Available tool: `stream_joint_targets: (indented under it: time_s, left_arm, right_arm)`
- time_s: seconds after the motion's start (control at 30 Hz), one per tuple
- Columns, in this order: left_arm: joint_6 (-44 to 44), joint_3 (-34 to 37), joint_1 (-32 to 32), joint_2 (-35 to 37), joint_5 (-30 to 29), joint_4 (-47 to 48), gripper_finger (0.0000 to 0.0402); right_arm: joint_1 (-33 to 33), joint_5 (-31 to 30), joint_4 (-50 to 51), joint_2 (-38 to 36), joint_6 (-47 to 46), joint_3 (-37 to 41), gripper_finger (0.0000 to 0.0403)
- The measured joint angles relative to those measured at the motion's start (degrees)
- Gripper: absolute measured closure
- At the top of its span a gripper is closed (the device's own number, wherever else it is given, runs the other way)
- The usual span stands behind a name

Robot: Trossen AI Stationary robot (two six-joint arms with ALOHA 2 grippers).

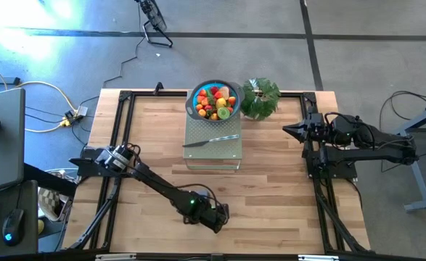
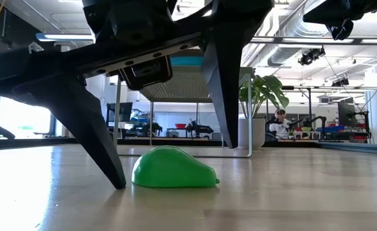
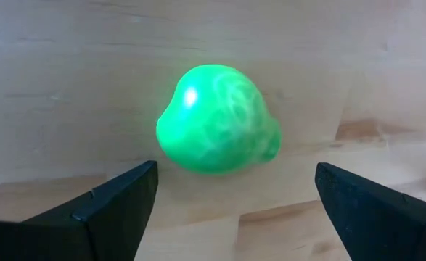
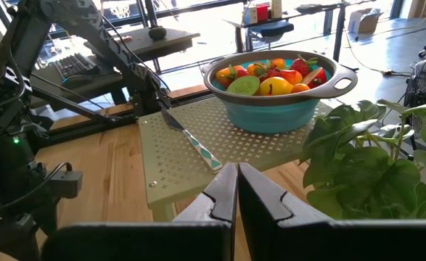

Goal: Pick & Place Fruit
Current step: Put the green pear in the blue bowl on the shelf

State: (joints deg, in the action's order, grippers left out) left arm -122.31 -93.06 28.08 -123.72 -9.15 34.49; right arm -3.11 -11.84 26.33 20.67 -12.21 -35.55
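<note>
A green toy fruit [image 3: 216, 119] lies on its flat underside on the wooden table [image 2: 316, 192], close to the near edge. My left gripper [image 3: 234, 196] slants down over it and is open. One finger [image 2: 92, 138] stands on each side of the fruit [image 2: 173, 168], and neither touches it. In the high view the left gripper [image 1: 220, 216] hides this fruit. Several more small fruits [image 1: 216, 100] fill the blue bowl [image 4: 278, 112] at the far middle. My right gripper [image 4: 236, 192] waits shut, raised at the table's right [image 1: 294, 131].
The bowl stands on a pale perforated stand [image 1: 213, 154], where a slim silver knife [image 1: 211, 140] also lies. A leafy green plant [image 1: 260, 98] sits right of the bowl. Black frame rails [image 1: 122, 130] run along the table's left and right sides.
</note>
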Motion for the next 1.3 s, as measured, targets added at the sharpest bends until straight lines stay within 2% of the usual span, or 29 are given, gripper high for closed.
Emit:
stream_joint_targets:
  time_s: [0.27,1.2,1.3]
  left_arm:
    - [3.6,0.0,0.0,0.0,1.1,-0.7,0.0037]
    - [3.5,-0.1,-0.1,0.0,0.2,0.0,0.0037]
    - [9.2,-0.1,-0.5,0.3,3.1,0.2,0.0037]
  right_arm:
    - [0.0,0.0,0.0,0.0,0.0,0.0,0.0396]
    - [0.0,0.0,0.0,0.0,0.0,0.0,0.0396]
    - [0.0,0.0,0.0,0.0,0.0,0.0,0.0396]
